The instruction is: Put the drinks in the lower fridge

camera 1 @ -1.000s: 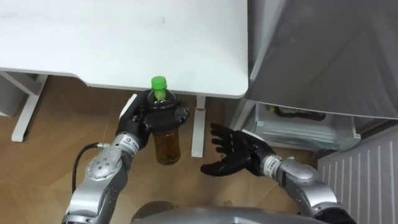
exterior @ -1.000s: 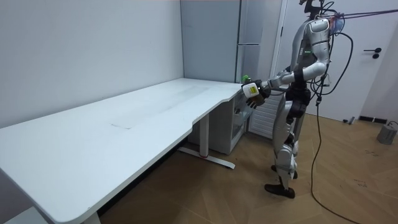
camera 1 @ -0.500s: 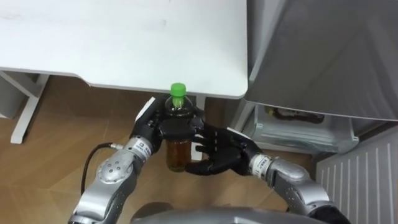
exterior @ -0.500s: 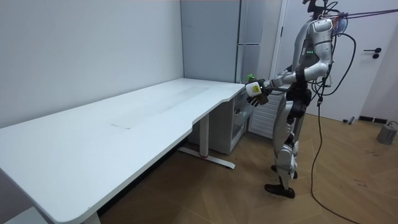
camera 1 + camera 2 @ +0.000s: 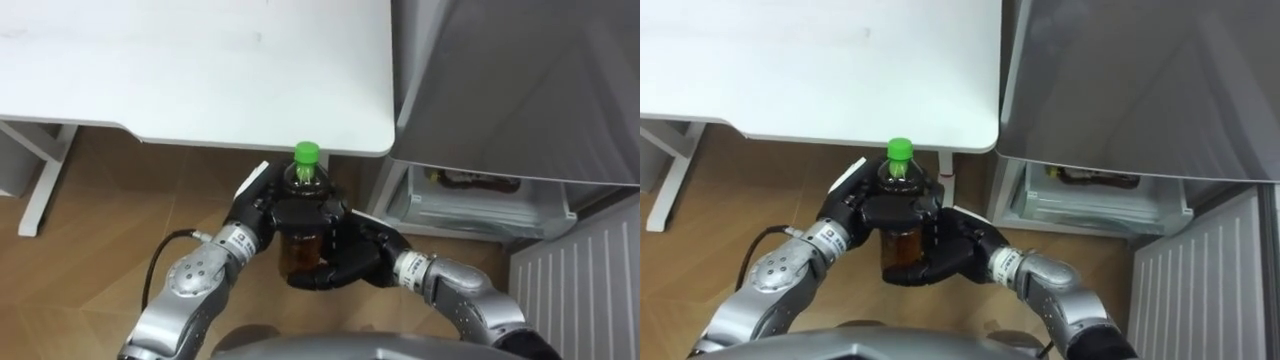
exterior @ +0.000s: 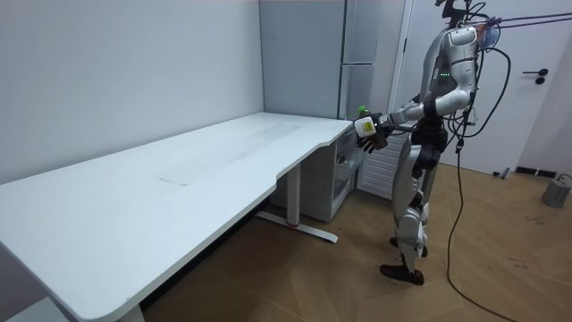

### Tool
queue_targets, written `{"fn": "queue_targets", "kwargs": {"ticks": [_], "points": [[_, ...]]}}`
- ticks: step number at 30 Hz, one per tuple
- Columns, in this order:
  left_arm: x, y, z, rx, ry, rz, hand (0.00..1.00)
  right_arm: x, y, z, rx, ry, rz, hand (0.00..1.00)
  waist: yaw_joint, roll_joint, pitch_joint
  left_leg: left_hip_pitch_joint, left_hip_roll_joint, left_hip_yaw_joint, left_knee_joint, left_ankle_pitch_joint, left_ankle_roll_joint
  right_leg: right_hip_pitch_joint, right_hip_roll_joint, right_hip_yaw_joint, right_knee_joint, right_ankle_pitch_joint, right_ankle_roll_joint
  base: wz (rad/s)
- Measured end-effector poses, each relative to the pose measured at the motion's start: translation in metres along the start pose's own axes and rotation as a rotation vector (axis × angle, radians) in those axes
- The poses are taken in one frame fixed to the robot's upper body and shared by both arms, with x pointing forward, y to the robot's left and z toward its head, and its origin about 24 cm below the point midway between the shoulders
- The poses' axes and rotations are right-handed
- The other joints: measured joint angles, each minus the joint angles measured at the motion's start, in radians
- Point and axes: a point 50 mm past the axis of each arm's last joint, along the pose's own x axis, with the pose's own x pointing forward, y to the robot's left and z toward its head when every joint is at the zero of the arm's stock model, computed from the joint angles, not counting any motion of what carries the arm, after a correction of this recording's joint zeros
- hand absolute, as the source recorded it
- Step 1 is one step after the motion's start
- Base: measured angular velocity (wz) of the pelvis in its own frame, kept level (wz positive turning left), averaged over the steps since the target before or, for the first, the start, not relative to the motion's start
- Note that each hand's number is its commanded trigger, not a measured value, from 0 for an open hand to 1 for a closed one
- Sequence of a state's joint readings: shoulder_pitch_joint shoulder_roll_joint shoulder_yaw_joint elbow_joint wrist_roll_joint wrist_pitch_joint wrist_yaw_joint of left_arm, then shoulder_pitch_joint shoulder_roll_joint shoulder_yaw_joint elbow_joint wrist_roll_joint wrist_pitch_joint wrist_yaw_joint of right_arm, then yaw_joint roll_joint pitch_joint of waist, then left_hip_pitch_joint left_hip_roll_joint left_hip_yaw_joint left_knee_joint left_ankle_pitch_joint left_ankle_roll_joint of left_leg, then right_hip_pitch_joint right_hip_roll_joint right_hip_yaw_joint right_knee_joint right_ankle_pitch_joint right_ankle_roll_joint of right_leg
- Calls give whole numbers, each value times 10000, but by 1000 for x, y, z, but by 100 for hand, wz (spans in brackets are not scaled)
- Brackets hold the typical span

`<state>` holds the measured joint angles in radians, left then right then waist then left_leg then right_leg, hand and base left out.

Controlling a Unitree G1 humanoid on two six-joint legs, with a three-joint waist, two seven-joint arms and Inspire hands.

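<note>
Rounded silver-grey forearms carry small white labels at black wrists. The left robot hand (image 5: 266, 206) and the right robot hand (image 5: 352, 260) are black. A dark cable loops beside the left forearm.

Left hand (image 5: 268, 210) and right hand (image 5: 350, 258) meet out front, fingers curled, forearms converging

The white rounded desk top (image 5: 200, 70) closes the space left of the open lower fridge compartment (image 5: 490, 215). The grey upper fridge front (image 5: 520, 90) overhangs it. A white ribbed panel (image 5: 575, 285) flanks its right. Wooden floor (image 5: 90, 220) below the desk edge lies free.
</note>
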<state>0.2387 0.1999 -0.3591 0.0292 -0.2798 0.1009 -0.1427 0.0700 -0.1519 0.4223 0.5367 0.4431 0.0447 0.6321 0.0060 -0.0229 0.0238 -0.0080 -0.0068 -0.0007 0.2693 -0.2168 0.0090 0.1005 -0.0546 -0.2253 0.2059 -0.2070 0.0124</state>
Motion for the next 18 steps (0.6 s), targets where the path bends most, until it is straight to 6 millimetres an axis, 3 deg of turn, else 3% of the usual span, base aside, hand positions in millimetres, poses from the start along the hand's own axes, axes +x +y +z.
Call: {"fn": "queue_targets", "kwargs": {"ticks": [16, 17, 18], "points": [[9, -4, 12, -4, -448, -174, 100, -1, -1, -3, 406, -41, 87, 0, -18, -43, -27, 46, 0, 52, -9, 0, 0, -6, 2, 0, -25, 1, 0, 0], [9, -4, 12, 1, -453, -181, 100, -1, -1, -4, 446, -45, 77, 21, -18, -43, -28, 48, 0, 54, -10, 0, 0, -1, 2, 0, -26, 1, 1, 0], [10, -5, 13, 17, -469, -210, 100, -1, -2, -5, 571, -53, 42, 56, -23, -44, -28, 46, -1, 57, -11, 0, 0, 0, 1, -2, -26, 1, 1, 0]]}}
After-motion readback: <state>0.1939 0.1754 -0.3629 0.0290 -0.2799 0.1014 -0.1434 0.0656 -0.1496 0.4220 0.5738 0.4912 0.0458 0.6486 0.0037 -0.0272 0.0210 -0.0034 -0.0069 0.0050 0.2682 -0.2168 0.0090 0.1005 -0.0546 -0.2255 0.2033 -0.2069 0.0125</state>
